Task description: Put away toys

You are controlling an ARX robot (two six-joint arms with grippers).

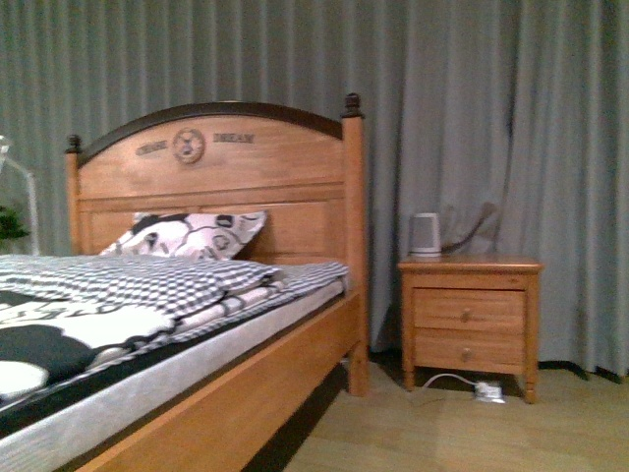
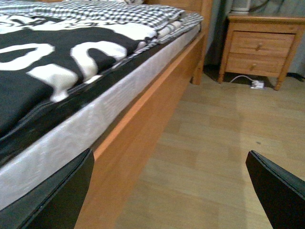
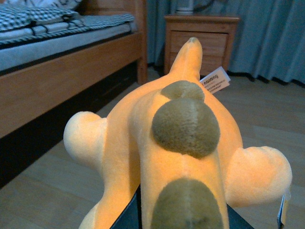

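Right gripper (image 3: 183, 217): clenched on the plush toy (image 3: 143, 143). I see only dark slivers of my fingers (image 3: 127, 218) on either side of its body, tight against the fabric.
Left gripper (image 2: 169, 155): released, jaws spread wide with nothing between them. My two dark fingers (image 2: 62, 195) frame bare floor (image 2: 214, 143) beside the bed's side rail.
Plush toy, appearance: soft, orange-yellow, with brownish-olive patches in a row down its middle. A rounded stubby limb sticks out on each side. One tapered end points away from my right wrist toward the nightstand (image 1: 470, 315).
Plush toy, position: in my right gripper, raised over the wooden floor. It is beside the bed (image 1: 295, 197) but apart from it.
Paper tag (image 3: 215, 79): white with dark print, near the toy's far end. The print is too small to read.
Bed: wooden frame with an arched headboard carrying a round emblem and lettering. A checked quilt (image 1: 167, 280) lies toward the head, with a black-and-white cover (image 2: 43, 62) nearer the foot.
Pillow (image 1: 187, 234): black-and-white patterned, leaning on the headboard.
Nightstand: two drawers, just beside the head of the bed. A white appliance (image 1: 425, 236) stands on top, on the side nearer the bed.
Cable (image 1: 442, 382): white, lying on the floor under the nightstand and ending at a small white plug block (image 1: 488, 391).
Curtain (image 1: 491, 118): grey, pleated, hanging behind the bed and nightstand.
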